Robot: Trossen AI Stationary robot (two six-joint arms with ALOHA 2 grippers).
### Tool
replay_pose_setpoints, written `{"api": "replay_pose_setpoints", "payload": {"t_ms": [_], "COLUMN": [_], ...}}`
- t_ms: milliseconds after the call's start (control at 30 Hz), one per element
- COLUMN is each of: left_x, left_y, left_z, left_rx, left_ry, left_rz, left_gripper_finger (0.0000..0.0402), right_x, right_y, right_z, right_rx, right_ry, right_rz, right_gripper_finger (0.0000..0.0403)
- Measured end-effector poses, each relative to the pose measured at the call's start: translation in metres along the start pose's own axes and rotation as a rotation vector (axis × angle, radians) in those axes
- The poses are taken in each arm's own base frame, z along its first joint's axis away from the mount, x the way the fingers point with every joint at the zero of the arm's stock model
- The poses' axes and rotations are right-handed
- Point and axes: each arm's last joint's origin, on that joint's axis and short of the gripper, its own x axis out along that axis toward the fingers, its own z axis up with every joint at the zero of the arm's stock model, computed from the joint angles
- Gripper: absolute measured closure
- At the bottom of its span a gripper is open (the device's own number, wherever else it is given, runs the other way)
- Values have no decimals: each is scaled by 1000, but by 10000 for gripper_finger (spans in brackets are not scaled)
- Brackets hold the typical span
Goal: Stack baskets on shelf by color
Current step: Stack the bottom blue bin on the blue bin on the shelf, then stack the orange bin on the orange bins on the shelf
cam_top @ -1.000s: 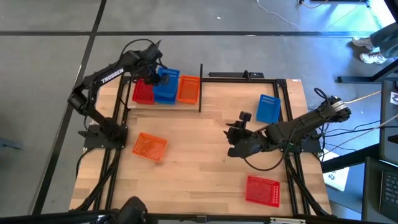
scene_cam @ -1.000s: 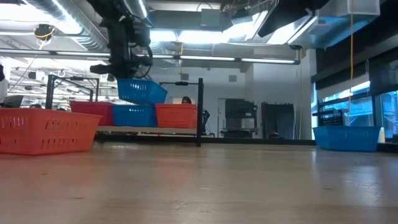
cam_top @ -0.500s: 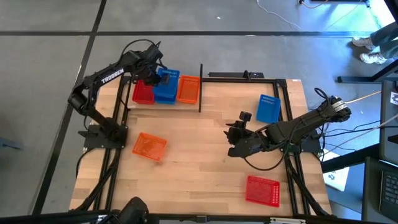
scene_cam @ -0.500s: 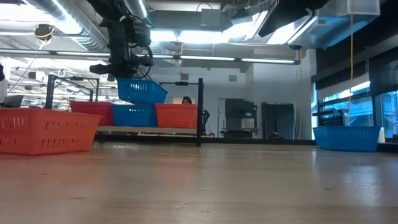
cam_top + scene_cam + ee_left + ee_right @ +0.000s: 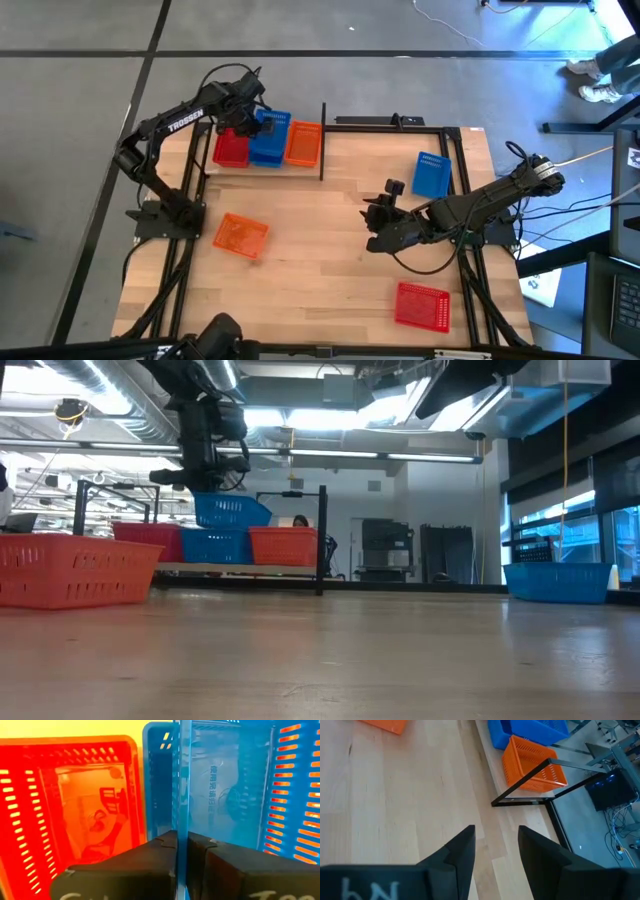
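I'm pinching a blue basket (image 5: 231, 511) by its wall with my left fingers (image 5: 181, 842) to nest it into the shelf's (image 5: 322, 141) blue one (image 5: 215, 546); right fingers (image 5: 495, 842) are idling open mid-worktop.

From my station I see the wooden table (image 5: 320, 260) standing on a grey floor (image 5: 80, 110) crossed by dark seam lines. Off the table's far right corner, a person's pale shoes (image 5: 592, 82) rest on that floor, beside a dark stand (image 5: 590, 122). A thin white cable (image 5: 450, 25) trails across the floor beyond the far edge. Looking level across the tabletop, I get a ceiling of silver ducts (image 5: 70, 385) and light strips (image 5: 420, 457), and dark cabinets (image 5: 385, 550) against the back wall.
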Motion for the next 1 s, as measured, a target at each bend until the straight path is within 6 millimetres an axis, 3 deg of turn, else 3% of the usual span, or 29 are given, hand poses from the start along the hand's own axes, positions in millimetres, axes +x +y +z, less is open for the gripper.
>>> {"api": "replay_pose_setpoints", "payload": {"t_ms": [567,867,1000], "left_x": [-1,-40,-43], "left_y": [0,2,-5], "left_z": [-2,-8,-14], "left_rx": [18,60,110], "left_ry": [29,-142,-129], "left_rz": [-24,-76,-127], "left_gripper_finger": [329,328,329], "right_x": [0,-9,-8], "right_y": [0,-9,-13], "right_z": [0,2,2], "right_rx": [-27,11,22], "right_ry": [0,-25,-24], "right_rz": [0,38,32], "right_gripper_finger": [254,254,254]}}
